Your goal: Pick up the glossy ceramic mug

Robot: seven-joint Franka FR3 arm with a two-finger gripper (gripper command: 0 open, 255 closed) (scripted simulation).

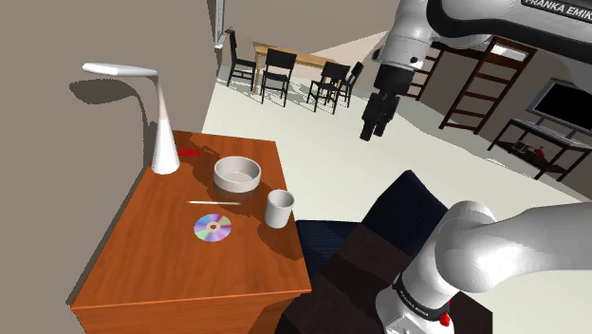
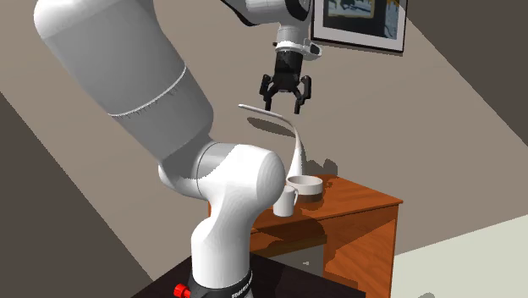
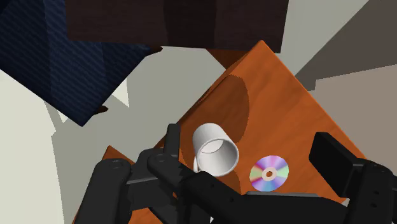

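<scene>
Pincer [image 2: 285, 105] hangs spread wide, well above the white mug [image 1: 279, 208].

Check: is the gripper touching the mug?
Apart. Shoulder view: the gripper hangs in the air, a clear gap between it and the mug on the table.

Clutter on the wooden cabinet

On the cabinet [image 1: 142, 261] a white desk lamp [image 1: 163, 133] stands beside a white bowl [image 1: 236, 174]. A shiny CD [image 1: 212, 228] lies flat (a thin stick [image 1: 216, 202] between bowl and disc). Black dining chairs [image 1: 278, 71] stand far behind.

Shoulder and wrist views overlook the table [image 1: 161, 256]; the second exterior sits lower.
</scene>
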